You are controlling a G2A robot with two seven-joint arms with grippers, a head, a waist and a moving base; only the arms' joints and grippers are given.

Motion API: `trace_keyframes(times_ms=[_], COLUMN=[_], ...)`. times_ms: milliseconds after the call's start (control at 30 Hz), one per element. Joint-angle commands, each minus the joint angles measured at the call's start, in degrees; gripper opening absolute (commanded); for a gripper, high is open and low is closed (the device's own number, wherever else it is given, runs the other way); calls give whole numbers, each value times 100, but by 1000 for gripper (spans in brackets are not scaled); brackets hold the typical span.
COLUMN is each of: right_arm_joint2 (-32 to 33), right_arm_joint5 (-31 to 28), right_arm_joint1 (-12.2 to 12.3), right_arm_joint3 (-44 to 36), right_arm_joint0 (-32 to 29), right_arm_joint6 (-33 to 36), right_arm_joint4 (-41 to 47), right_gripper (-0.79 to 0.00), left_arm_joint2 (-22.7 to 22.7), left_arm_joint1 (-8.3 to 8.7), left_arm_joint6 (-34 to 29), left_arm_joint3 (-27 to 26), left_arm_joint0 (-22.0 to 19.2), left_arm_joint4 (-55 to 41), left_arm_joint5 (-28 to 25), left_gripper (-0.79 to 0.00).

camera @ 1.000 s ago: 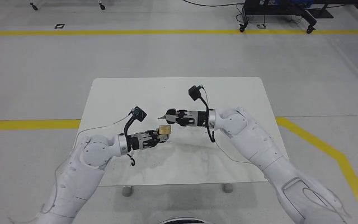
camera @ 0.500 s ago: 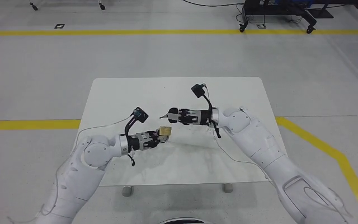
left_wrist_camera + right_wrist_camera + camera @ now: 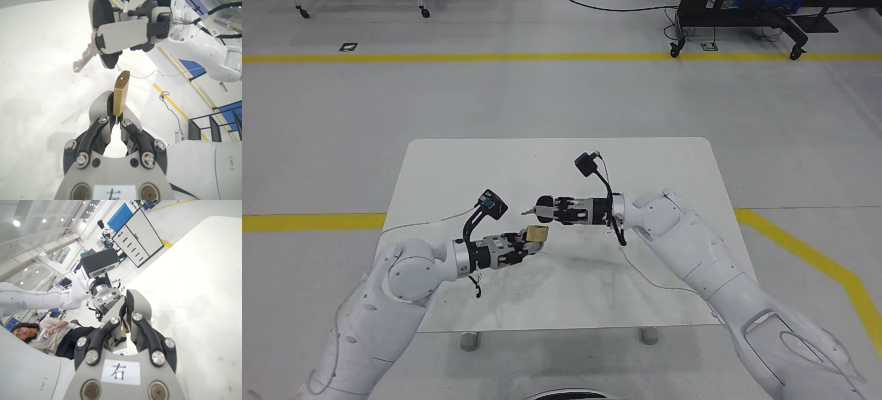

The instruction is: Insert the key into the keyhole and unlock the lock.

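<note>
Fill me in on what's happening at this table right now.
A two-armed robot is working on unlocking a padlock. Its left end effector grips a brass padlock above the white table, with the keyhole facing the other arm. The right end effector holds a silver key close by. The key's tip is clear of the padlock and off to one side of the keyhole, so it is not yet inserted.

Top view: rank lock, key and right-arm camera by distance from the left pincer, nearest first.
1. lock: held in the left pincer.
2. key: just beyond the lock, held in the right pincer.
3. right-arm camera: farthest, on the right wrist.
</note>
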Motion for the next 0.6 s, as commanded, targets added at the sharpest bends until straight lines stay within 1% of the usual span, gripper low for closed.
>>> trace_keyframes(times_ms=[0, 167, 267, 433, 567], right_arm_joint2=[-14, -43, -18, 148, 328], right_arm_joint5=[-67, -225, -243, -185, -138], right_arm_joint1=[3, 34, 61, 101, 138], right_arm_joint3=[-15, -146, -174, -97, -97], right_arm_joint0=[-4, -42, -54, -59, -124], right_arm_joint6=[185, 790, 999, 707, 230], right_arm_joint4=[169, 678, 853, 664, 321], right_gripper=[-785, -785, -785, -785, -785], left_arm_joint2=[19, 32, 36, 38, 31], left_arm_joint1=[1, 9, 15, 26, 37], left_arm_joint6=[13, 71, 105, 128, 156], left_arm_joint3=[34, 79, 86, 96, 118], left_arm_joint0=[-27, -74, -82, -87, -86], left_arm_joint4=[-17, 18, 27, 20, 17], left_arm_joint5=[8, 17, 16, 18, 17], left_gripper=[-785, -785, -785, -785, -785])
